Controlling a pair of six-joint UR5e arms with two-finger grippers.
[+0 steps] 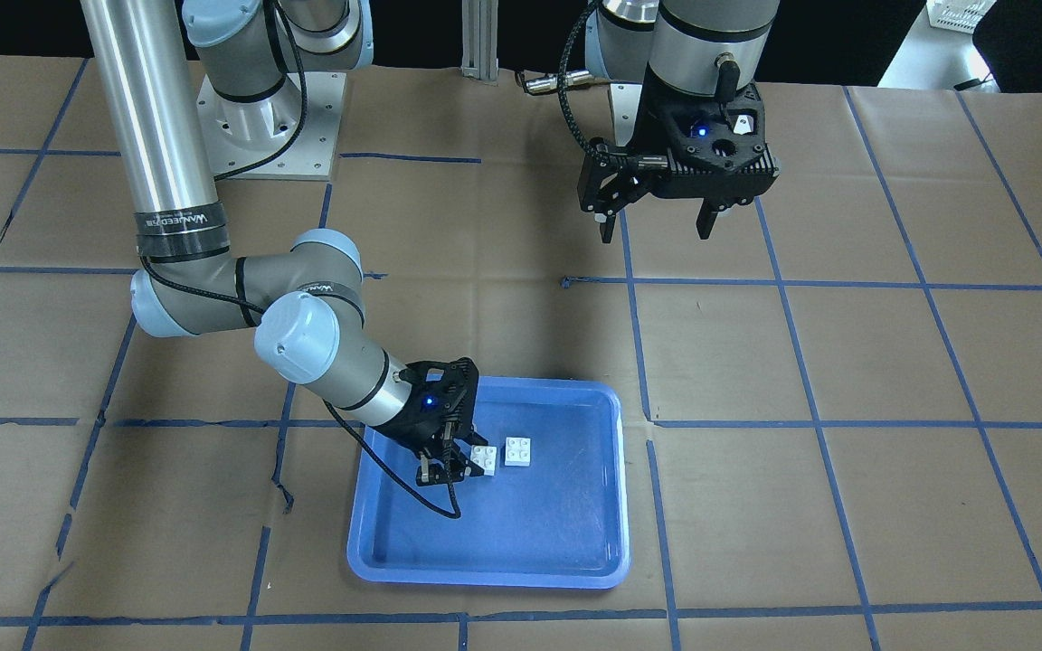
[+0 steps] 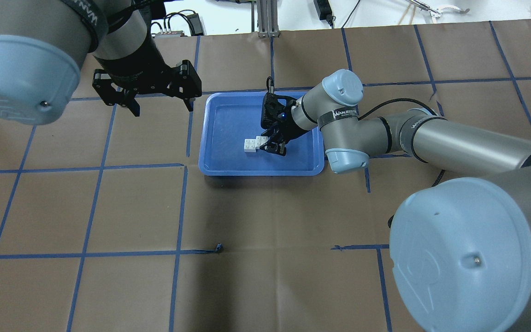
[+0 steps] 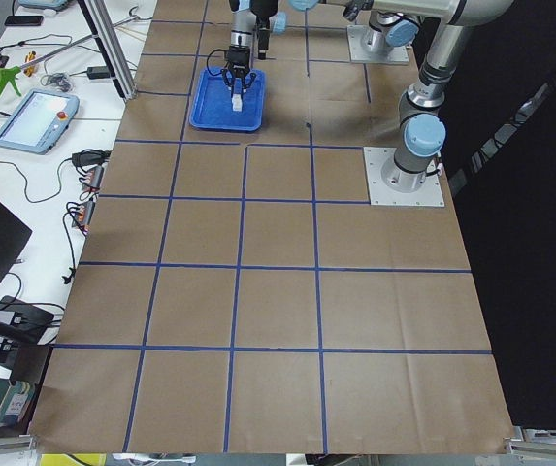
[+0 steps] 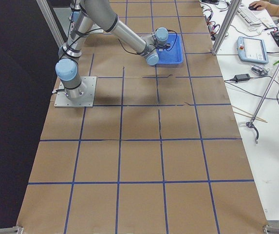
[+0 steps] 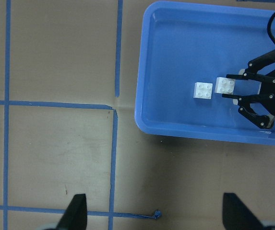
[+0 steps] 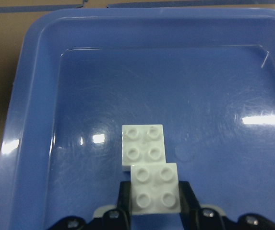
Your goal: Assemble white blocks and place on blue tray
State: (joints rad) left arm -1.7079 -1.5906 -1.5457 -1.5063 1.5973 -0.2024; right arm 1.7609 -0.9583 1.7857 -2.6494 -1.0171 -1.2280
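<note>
The right claw pinches one white block, studs up, in the blue tray. The second white block lies just beside it, at twelve o'clock in the right wrist view. The left claw hangs spread, empty, over the tabletop.

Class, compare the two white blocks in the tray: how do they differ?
The gripped block is clamped by the right gripper; the loose block lies free on the blue tray. The gripped block seems raised, overlapping the loose block's edge. Both are white, square, four-studded.
</note>
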